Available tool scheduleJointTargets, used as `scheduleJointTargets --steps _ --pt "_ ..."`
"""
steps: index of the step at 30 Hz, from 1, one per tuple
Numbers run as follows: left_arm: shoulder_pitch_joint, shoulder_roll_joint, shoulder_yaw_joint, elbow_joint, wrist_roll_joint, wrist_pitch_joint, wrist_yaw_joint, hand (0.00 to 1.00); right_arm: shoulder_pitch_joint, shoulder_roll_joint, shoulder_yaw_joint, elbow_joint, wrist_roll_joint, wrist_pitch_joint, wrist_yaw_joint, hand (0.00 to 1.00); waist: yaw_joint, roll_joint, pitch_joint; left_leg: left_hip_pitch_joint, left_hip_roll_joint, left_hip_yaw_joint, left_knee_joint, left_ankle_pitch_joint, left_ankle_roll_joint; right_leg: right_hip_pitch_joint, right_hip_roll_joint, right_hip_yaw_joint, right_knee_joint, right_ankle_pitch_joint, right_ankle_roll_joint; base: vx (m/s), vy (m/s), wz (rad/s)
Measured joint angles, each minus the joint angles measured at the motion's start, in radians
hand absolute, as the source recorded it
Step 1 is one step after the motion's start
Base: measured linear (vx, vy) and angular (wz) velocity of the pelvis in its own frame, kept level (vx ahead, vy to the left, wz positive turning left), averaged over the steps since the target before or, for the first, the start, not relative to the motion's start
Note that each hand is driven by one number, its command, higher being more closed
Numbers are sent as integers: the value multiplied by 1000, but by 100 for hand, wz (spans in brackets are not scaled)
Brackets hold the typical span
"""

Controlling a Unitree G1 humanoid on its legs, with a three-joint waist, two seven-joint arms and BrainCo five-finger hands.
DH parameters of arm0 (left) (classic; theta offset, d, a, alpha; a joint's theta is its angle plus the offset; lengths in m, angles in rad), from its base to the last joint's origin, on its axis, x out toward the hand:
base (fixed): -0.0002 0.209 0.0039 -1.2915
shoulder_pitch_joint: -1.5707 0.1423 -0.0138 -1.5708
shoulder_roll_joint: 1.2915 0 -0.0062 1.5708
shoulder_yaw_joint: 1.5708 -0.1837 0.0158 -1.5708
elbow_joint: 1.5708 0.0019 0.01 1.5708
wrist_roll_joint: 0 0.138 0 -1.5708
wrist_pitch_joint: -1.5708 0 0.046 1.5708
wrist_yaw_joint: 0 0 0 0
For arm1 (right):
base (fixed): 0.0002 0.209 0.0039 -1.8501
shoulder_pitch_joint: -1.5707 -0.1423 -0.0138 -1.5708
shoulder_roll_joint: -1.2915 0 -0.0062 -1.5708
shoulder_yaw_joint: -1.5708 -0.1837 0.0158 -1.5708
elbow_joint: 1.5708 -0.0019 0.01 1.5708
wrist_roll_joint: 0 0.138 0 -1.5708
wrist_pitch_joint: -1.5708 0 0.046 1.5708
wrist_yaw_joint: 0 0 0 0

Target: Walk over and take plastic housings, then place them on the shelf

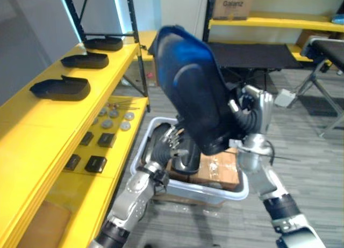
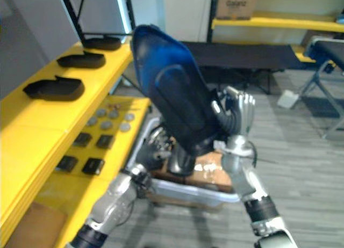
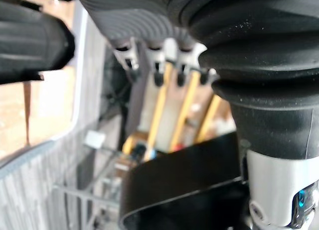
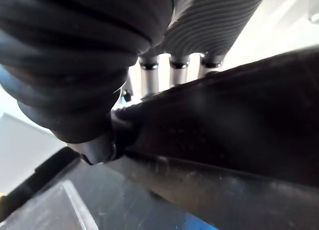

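A large black plastic housing (image 1: 193, 87) with a blue sheen is held up high in front of me, above the bin. My right hand (image 1: 259, 112) is behind its right edge, and in the right wrist view the fingers (image 4: 172, 75) lie over the housing (image 4: 239, 120) with the thumb under it. My left hand (image 1: 171, 139) sits by the housing's lower end with its fingers open, and a gap shows between them and the housing (image 3: 189, 190). On my left, three more black housings (image 1: 60, 88) (image 1: 85, 60) (image 1: 105, 43) lie in a row on the yellow shelf (image 1: 43, 124).
A white plastic bin (image 1: 236, 191) with cardboard (image 1: 217, 167) and dark parts stands on the floor below the hands. The lower yellow shelf level carries small black blocks (image 1: 95, 163) and grey discs (image 1: 110, 116). Behind are a black table (image 1: 252, 55) and a yellow rack with a box (image 1: 234, 4).
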Motion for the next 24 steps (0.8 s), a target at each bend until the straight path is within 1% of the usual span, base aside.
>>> scheduleJointTargets --steps 6,9,13,14,17,19,24 --pt "-1 -29 1 0 8 0 4 0 16 37 57 69 0 -2 10 100 -6 0 -2 0 0 -1 -1 6 0 0 0 0 0 0 0 0 0 0" --pt "-7 -36 1 2 7 -1 31 0 35 51 86 101 0 -2 19 100 -7 0 -5 0 0 -1 -1 7 -1 -1 0 -1 0 0 0 0 0 0" --pt "-9 -35 1 37 7 -3 68 0 70 64 103 145 10 -2 18 100 -8 -1 -25 -2 2 -3 -1 7 -1 -1 2 1 -1 -2 -2 0 0 0" --pt "-9 -35 0 40 5 -3 76 100 80 72 103 150 11 -2 17 100 -8 -2 -27 -2 3 -4 -1 8 -2 -1 3 1 -2 -2 -2 0 0 0" --pt "-9 -35 0 40 -9 -3 76 100 91 86 106 160 12 -2 11 100 -8 -3 -28 -2 5 -4 -1 9 -3 -1 5 2 -2 -3 -3 0 0 0" --pt "-9 -35 -1 40 -34 -1 76 100 94 99 107 175 13 -2 0 100 -8 -9 -32 -2 9 -4 -1 10 -5 -1 9 3 -4 -4 -4 0 0 0" --pt "-11 -34 2 89 -39 9 78 100 118 120 143 183 31 -4 -56 100 -9 -27 -43 -3 18 -3 -1 11 -7 -1 13 3 -6 -5 -6 0 0 0"
